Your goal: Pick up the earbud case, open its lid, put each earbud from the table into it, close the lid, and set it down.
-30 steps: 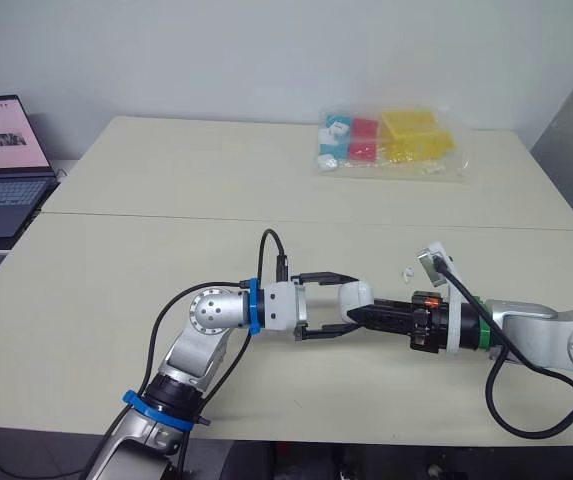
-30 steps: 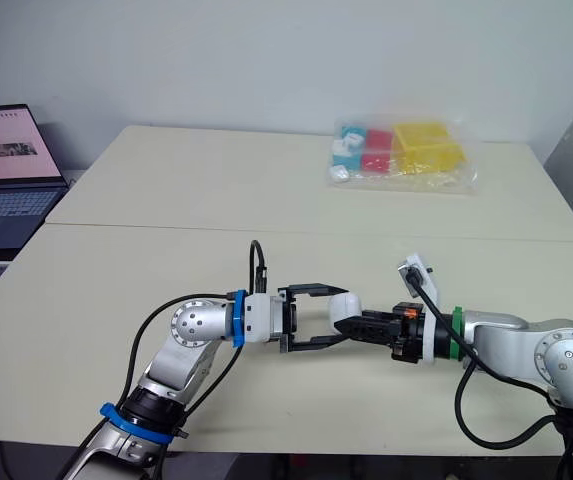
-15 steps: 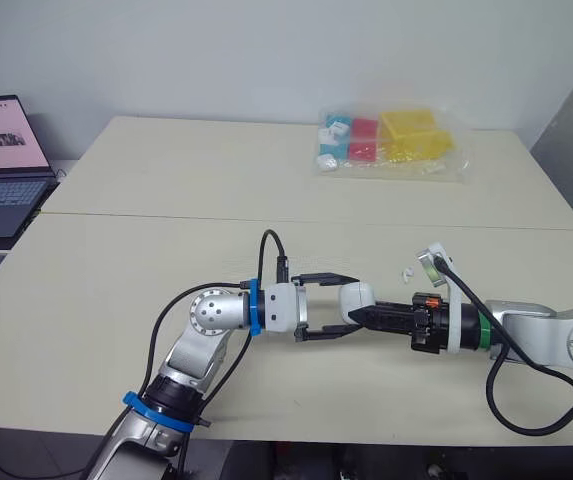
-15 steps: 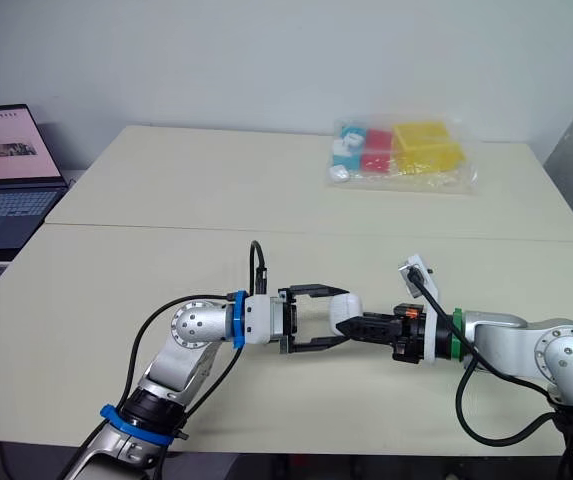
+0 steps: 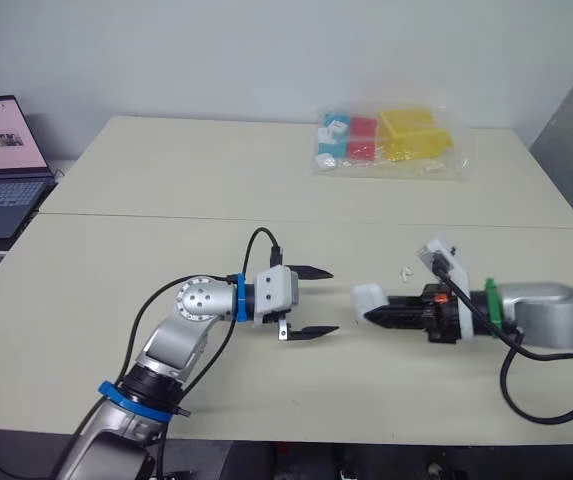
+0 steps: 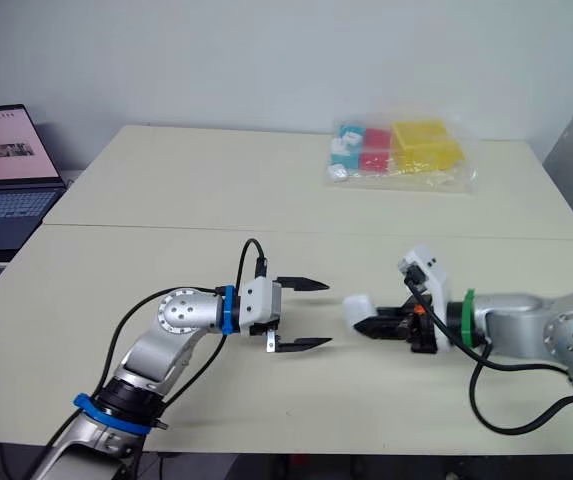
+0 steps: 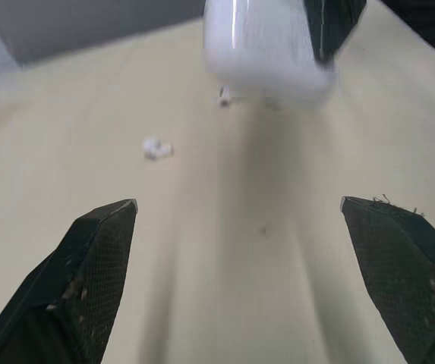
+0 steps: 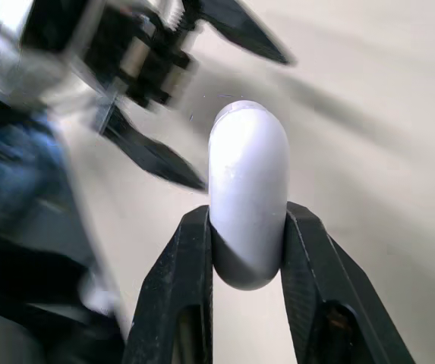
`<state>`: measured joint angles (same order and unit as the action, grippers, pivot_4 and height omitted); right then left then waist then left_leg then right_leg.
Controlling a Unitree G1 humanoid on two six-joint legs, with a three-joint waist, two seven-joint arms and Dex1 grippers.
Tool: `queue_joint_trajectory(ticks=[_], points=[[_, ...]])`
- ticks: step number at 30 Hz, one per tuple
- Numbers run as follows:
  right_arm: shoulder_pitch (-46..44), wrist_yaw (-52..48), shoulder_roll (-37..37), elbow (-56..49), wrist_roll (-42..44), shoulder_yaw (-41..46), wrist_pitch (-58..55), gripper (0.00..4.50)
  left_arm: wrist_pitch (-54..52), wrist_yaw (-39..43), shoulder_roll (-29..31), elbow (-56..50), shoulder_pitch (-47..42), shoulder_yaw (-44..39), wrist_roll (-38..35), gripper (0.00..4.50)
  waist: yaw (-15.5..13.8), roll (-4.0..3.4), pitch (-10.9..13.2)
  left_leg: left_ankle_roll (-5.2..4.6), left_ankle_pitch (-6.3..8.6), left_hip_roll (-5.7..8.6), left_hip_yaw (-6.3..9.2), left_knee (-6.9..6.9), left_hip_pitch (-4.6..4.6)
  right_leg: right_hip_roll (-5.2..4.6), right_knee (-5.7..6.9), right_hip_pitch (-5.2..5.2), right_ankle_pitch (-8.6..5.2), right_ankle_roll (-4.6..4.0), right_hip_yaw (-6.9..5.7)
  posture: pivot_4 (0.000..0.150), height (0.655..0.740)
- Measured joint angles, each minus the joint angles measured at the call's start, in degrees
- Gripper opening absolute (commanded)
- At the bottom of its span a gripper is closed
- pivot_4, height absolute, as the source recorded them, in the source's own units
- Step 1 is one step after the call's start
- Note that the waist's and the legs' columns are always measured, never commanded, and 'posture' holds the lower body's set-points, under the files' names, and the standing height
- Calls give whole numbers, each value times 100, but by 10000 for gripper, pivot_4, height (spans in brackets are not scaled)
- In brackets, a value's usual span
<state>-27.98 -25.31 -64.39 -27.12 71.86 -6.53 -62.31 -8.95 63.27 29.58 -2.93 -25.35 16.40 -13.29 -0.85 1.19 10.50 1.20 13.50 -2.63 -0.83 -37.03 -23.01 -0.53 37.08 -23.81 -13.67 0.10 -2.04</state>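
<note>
The white earbud case [image 5: 368,297] hangs well above the table, pinched at its lower end by my right gripper [image 5: 374,317]. In the right wrist view the case [image 8: 247,182] stands upright between the two black fingers [image 8: 190,265], with no gap showing at its lid. To the left of the case and apart from it, my left gripper [image 5: 333,301] is open and holds nothing. One small white earbud [image 5: 405,270] lies on the table behind the case. The left wrist view shows two earbuds [image 7: 156,148] [image 7: 223,97] on the table past the case [image 7: 266,45].
A clear bag of coloured blocks [image 5: 391,145] lies at the back of the table. A laptop [image 5: 1,160] sits open on a side surface at the far left. A seam [image 5: 166,216] runs across the table between its two halves.
My left gripper, whose open fingers were around the case, has pulled back to the left and now stands apart from it. The right gripper has drawn slightly right, still holding the case.
</note>
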Motion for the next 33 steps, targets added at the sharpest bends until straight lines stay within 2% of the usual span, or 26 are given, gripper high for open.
queue_joint_trajectory(ticks=[3, 7, 10, 19, 33], points=[[-366, -1293, -749, -84, -1850, -731, 782, 7878, -1175, -51, 74, -492, -260, 64, -141, 45000, -11, 0, 0, 1, 1, 1, 3, 6, -6, 0, -10, -4, -7, -8, -1, 1500, 7359], [-742, -2538, -932, 21, -3914, -1683, 1907, 7878, -2205, -512, -257, -897, -557, 294, -114, 45000, 8, 0, 0, 0, 1, 1, -18, 3, -26, 2, -2, -33, -8, -8, 9, 1500, 7359], [-914, -3016, -831, 127, -4770, -1884, 2352, 7878, -2737, -852, -505, -1110, -716, 361, -116, 45000, 27, 1, 1, 1, 1, 0, -15, 1, -33, 4, 0, -38, -7, -7, 8, 1500, 7359], [-928, -3602, -164, 68, -5459, -1886, 2305, 7878, -2978, -1069, -632, -1212, -995, 694, -4, 45000, 64, 1, 1, 1, 0, 0, -7, -7, -29, 6, 16, -35, -7, -9, 8, 1500, 7359], [-991, -3843, 370, 51, -5764, -1788, 1973, 7878, -2883, -1132, -714, -1055, -1038, 953, 203, 45000, 69, 1, 1, 1, -1, 1, -5, -12, -25, 5, 30, -34, -6, -10, 9, 1500, 7359]])
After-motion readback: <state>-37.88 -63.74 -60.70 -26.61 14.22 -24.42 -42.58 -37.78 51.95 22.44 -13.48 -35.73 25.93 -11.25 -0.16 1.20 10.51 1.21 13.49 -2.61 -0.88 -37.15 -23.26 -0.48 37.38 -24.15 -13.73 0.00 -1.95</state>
